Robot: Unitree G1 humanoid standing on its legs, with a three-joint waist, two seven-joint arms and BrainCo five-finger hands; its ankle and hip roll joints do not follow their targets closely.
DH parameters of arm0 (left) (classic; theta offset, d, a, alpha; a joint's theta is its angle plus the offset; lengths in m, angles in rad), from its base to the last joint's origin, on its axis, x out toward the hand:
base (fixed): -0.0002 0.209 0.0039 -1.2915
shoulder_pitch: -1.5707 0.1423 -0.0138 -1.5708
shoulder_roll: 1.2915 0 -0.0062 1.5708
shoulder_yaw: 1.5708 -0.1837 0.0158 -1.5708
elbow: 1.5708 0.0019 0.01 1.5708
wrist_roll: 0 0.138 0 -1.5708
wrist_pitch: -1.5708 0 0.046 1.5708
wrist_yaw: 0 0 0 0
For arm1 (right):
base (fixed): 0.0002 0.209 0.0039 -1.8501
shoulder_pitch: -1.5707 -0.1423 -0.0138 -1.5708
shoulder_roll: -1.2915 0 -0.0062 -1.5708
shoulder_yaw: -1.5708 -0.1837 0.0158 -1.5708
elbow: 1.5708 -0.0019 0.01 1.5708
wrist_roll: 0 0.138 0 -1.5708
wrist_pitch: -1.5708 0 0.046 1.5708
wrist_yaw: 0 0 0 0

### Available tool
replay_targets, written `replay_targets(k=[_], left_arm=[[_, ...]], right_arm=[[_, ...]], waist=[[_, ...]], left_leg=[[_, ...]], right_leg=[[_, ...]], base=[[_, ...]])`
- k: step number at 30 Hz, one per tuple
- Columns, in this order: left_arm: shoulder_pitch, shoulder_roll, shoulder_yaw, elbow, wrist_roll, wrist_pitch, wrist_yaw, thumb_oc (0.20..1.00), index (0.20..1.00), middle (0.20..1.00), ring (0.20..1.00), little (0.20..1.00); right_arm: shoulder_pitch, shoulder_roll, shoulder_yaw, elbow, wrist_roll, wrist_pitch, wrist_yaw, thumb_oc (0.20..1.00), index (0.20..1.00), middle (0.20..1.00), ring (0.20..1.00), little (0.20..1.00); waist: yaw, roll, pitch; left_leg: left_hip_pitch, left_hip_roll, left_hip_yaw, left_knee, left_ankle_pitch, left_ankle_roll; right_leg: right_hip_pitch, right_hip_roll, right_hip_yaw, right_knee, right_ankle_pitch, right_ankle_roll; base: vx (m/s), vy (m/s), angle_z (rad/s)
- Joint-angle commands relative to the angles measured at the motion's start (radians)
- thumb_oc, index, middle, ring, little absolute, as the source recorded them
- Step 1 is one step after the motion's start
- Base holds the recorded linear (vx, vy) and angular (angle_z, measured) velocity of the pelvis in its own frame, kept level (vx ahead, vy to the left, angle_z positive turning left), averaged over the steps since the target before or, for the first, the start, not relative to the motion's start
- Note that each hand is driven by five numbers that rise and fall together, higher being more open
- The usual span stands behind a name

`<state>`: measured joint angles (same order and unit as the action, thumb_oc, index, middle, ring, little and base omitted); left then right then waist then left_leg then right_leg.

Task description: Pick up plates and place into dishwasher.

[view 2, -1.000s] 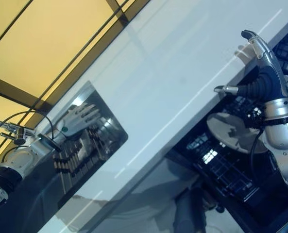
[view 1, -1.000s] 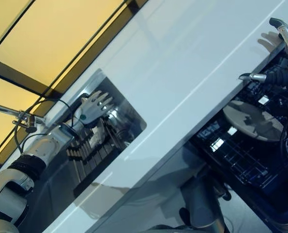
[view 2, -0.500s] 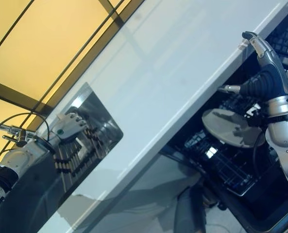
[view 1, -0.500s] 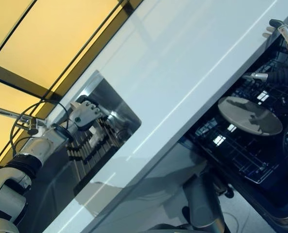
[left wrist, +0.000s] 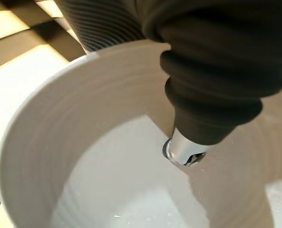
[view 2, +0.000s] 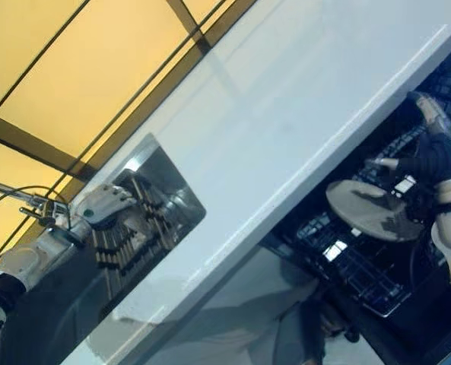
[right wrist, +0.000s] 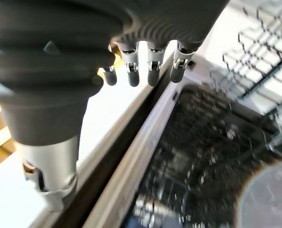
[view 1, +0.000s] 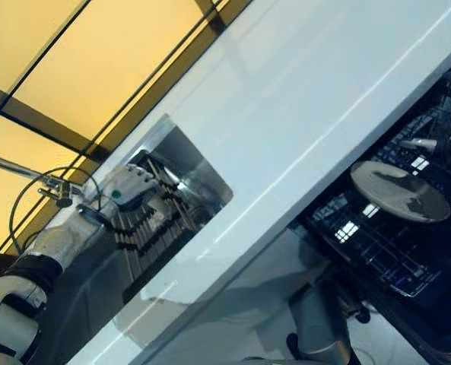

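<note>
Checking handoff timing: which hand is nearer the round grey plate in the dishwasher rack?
Right. The right hand hangs just above the round grey plate; the left hand is far off at the sink.

Plate (view 1: 400, 191) lying in dishwasher rack (view 1: 377, 243) right of counter (view 1: 301, 114), sink (view 1: 164, 205) left, seemingly holding a rack
</note>
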<state>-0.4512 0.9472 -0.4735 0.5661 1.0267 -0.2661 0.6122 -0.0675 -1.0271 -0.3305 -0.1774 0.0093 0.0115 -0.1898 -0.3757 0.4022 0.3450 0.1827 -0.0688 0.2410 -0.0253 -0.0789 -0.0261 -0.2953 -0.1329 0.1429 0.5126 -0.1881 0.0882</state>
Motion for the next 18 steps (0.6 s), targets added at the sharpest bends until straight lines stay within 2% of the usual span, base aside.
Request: replay_targets(k=[1, 5, 13, 15, 18], left_arm=[[0.065, 0.019, 0.1, 0.029, -0.101, 0.075, 0.052, 0.2, 0.2, 0.2, 0.2, 0.2], [0.142, 0.053, 0.183, -0.052, -0.093, 0.08, 0.04, 0.2, 0.2, 0.2, 0.2, 0.2], [0.167, 0.127, 0.244, -0.111, -0.157, 0.084, 0.062, 0.2, 0.2, 0.2, 0.2, 0.2], [0.181, 0.146, 0.266, -0.125, -0.225, 0.076, 0.064, 0.2, 0.2, 0.2, 0.2, 0.2], [0.201, 0.159, 0.313, -0.164, -0.409, 0.058, 0.035, 0.2, 0.2, 0.2, 0.2, 0.2]], right_arm=[[0.042, 0.029, -0.044, -0.073, -0.004, -0.092, -0.043, 1.0, 1.0, 1.0, 1.0, 1.0], [0.068, 0.06, -0.09, -0.062, 0.011, -0.122, -0.04, 1.0, 1.0, 1.0, 1.0, 1.0], [0.027, 0.114, -0.052, -0.037, 0.004, -0.121, -0.11, 1.0, 1.0, 1.0, 1.0, 1.0], [0.023, 0.133, -0.044, -0.028, 0.001, -0.13, -0.14, 1.0, 1.0, 1.0, 1.0, 1.0], [0.015, 0.16, -0.031, -0.023, -0.002, -0.151, -0.19, 1.0, 1.0, 1.0, 1.0, 1.0]], waist=[[0.046, -0.068, -0.159], [0.09, -0.112, -0.204], [0.165, -0.191, -0.263], [0.184, -0.216, -0.273], [0.215, -0.259, -0.285]], left_leg=[[-0.06, -0.025, -0.054, 0.056, -0.012, 0.002], [-0.042, -0.011, -0.071, 0.043, -0.024, 0.006], [-0.029, 0.014, -0.102, 0.016, -0.034, 0.005], [-0.03, 0.021, -0.109, 0.012, -0.035, 0.006], [-0.036, 0.034, -0.121, 0.012, -0.037, 0.005]], right_leg=[[0.241, 0.012, -0.055, -0.376, 0.09, 0.009], [0.286, 0.022, -0.075, -0.423, 0.104, 0.015], [0.333, 0.038, -0.115, -0.476, 0.118, 0.02], [0.34, 0.043, -0.123, -0.488, 0.124, 0.021], [0.349, 0.05, -0.135, -0.504, 0.133, 0.023]], base=[[-0.06, -0.017, 0.12], [-0.1, -0.048, 0.15], [-0.1, -0.053, 0.11], [-0.12, -0.098, 0.16], [-0.12, -0.124, 0.15]])
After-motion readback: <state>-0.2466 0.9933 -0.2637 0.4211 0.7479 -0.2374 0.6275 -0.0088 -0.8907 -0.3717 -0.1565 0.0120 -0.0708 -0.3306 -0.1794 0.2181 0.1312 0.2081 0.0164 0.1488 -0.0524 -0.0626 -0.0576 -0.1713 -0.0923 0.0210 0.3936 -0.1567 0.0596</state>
